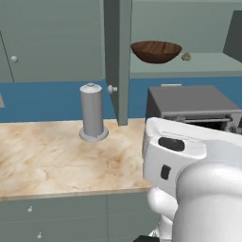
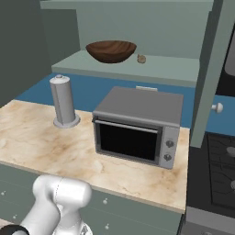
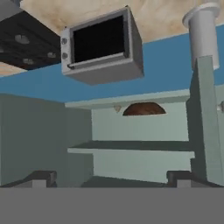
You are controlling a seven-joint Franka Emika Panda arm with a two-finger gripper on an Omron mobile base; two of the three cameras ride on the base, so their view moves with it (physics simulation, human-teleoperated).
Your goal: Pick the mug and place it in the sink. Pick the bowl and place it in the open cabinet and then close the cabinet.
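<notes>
From the left, a grey cylindrical canister (image 1: 92,112) stood on the marble counter (image 1: 52,158). Beside it the cabinet's (image 1: 177,64) open left door (image 1: 118,56) hung edge-on, its pale knob facing the canister. Further right, the bowl (image 1: 156,51) sat upright on the cabinet's lowest shelf, a small brown lump (image 1: 186,56) just beside it. Below stood the grey microwave (image 1: 189,104).

The gripper (image 3: 111,177) was empty, its jaws spread wide, facing the open cabinet from well back. The bowl step looked done, so closing the doors seemed to be what remained. That would call for getting behind a door's outer face and swinging it shut.

The right base view showed the microwave's dark window, the right door (image 2: 213,69) and a stove (image 2: 218,170). The hand view, rolled upside down, showed a second shelf (image 3: 131,148).
</notes>
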